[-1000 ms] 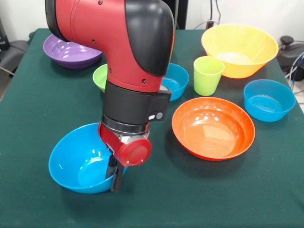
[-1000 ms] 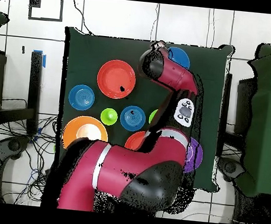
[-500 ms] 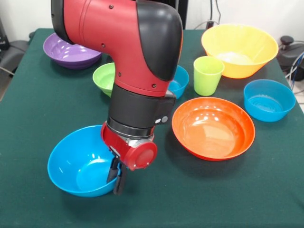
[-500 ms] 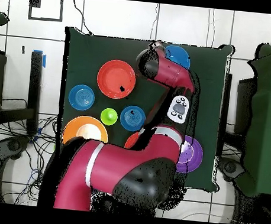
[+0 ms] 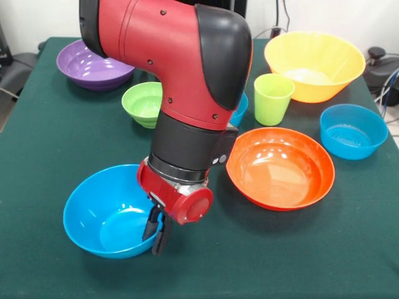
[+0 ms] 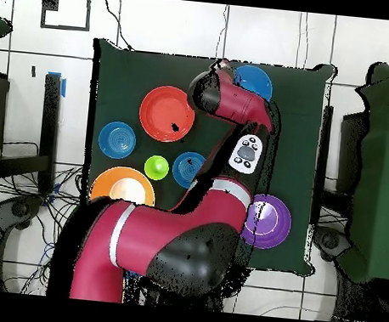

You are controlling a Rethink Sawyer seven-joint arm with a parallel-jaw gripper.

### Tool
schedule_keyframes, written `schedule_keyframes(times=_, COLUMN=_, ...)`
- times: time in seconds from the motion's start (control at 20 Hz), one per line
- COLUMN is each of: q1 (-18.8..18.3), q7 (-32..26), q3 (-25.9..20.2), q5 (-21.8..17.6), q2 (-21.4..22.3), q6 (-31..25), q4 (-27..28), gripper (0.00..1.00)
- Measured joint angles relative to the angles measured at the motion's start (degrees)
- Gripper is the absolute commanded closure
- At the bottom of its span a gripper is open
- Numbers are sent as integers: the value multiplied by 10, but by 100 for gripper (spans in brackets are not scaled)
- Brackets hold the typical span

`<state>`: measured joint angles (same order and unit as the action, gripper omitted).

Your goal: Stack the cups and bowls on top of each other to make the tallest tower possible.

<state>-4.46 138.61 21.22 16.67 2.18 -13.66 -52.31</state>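
In the front view, the cup (image 5: 273, 98) stands between two bowls: one (image 5: 315, 65) behind, one (image 5: 280, 167) before (all apart).

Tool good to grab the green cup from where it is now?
Probably not directly. The tool sits at the rim of the near blue bowl, seemingly closed on it. The green cup stands apart beyond the orange bowl, upright and unobstructed from above, so release and reposition first.
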Motion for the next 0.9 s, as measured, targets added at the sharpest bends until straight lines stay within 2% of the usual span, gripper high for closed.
schedule_keyframes(times=0.55, q1=25, q7=0, q3=47, q5=0, q2=-16, q6=0, q4=3, gripper=100)
schedule_keyframes(times=0.9, q1=25, q7=0, q3=58, q5=0, q2=-16, q6=0, q4=3, gripper=100)
